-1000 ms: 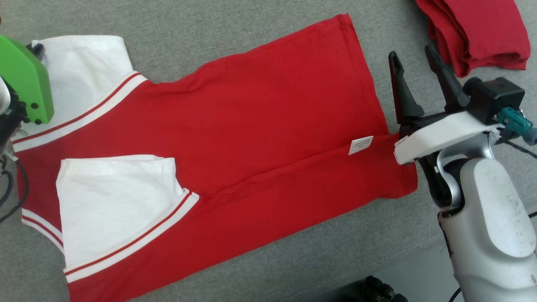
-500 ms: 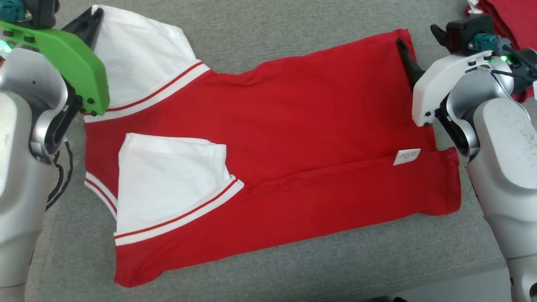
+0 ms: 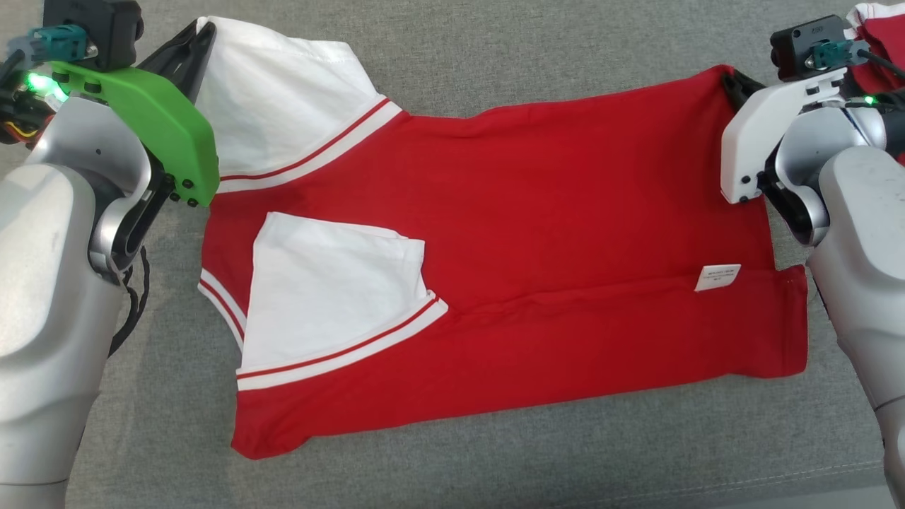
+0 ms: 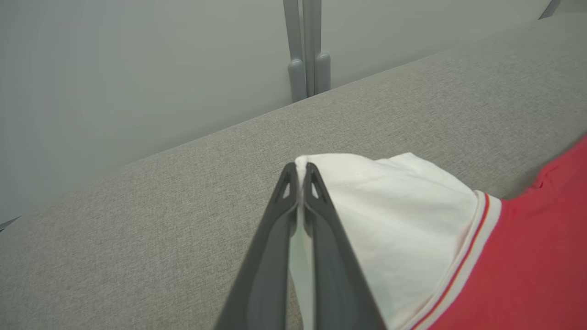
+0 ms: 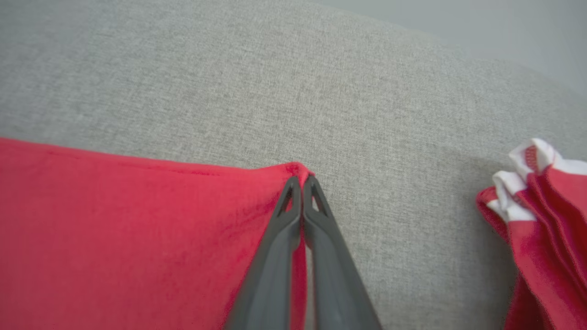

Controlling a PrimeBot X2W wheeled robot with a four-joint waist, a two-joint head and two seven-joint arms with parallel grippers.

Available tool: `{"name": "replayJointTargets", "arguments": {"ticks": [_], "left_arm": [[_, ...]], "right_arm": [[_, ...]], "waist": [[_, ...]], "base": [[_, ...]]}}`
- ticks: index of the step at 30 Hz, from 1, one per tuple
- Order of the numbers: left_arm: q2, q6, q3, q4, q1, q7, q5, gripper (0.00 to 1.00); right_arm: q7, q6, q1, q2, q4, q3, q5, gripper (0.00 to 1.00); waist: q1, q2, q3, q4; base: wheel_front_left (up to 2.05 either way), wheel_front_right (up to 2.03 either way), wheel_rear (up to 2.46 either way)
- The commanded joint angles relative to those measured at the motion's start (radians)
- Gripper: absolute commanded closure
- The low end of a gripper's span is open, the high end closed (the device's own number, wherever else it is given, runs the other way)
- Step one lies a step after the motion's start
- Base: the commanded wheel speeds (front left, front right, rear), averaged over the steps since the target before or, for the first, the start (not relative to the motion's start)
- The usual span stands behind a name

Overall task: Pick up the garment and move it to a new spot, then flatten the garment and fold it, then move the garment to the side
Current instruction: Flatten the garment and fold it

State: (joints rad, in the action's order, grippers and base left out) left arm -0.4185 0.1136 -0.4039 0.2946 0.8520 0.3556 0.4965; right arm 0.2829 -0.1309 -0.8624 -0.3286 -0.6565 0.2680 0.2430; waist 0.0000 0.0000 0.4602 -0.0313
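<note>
The garment (image 3: pixel 537 233) is a red T-shirt with white, red-striped sleeves, spread on the grey cushion with its near side folded over and a white label (image 3: pixel 717 277) showing. My left gripper (image 3: pixel 201 35) is shut on the far white sleeve (image 4: pixel 394 206), whose cloth sits pinched between the fingertips (image 4: pixel 293 176). My right gripper (image 3: pixel 728 81) is shut on the far red hem corner (image 5: pixel 298 168); the corner pokes out past the tips of that gripper (image 5: pixel 301 181). The second sleeve (image 3: pixel 332 283) lies folded onto the shirt's body.
Another folded red and white garment (image 5: pixel 545 220) lies at the far right, close to my right arm (image 3: pixel 848 233). The grey cushion (image 3: pixel 495 466) has bare room in front of the shirt. A pale wall and grey post (image 4: pixel 307 50) stand behind the cushion's far edge.
The head camera has shifted. My right gripper, open beside the hem a second ago, has reached the far hem corner and shut on it. The left gripper stays shut on the sleeve.
</note>
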Motion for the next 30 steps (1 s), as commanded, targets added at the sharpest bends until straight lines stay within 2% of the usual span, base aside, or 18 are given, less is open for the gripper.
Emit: {"name": "replayJointTargets", "arguments": {"ticks": [1, 10, 16, 22, 30], "left_arm": [[0.001, 0.0, 0.001, 0.005, -0.008, -0.015, 0.002, 1.0], [0.012, -0.003, 0.005, 0.007, -0.028, -0.091, 0.011, 1.0], [0.003, -0.012, -0.002, -0.093, -0.152, -0.131, 0.028, 1.0], [-0.019, -0.065, 0.0, -0.258, -0.352, -0.163, 0.038, 1.0], [-0.012, -0.158, -0.008, -0.426, -0.645, -0.173, 0.081, 1.0]], "right_arm": [[-0.041, 0.0, -0.019, -0.004, -0.017, -0.009, -0.006, 1.0], [-0.24, 0.001, -0.006, 0.025, -0.081, -0.031, -0.014, 1.0], [-0.36, 0.001, 0.099, 0.024, -0.045, -0.035, 0.021, 1.0], [-0.427, 0.001, 0.266, 0.018, 0.051, -0.089, 0.037, 1.0], [-0.408, 0.001, 0.517, 0.056, 0.219, -0.242, 0.035, 1.0]], "waist": [[0.0, 0.0, -0.004, -0.001], [0.0, 0.0, -0.057, -0.01], [0.0, 0.0, -0.113, -0.003], [0.0, 0.0, -0.17, 0.014], [0.0, 0.0, -0.239, 0.046]], "base": [[0.0, 0.0, 0.0], [0.0, 0.0, 0.0], [0.0, 0.0, 0.0], [0.0, 0.0, 0.0], [0.0, 0.0, 0.0]]}}
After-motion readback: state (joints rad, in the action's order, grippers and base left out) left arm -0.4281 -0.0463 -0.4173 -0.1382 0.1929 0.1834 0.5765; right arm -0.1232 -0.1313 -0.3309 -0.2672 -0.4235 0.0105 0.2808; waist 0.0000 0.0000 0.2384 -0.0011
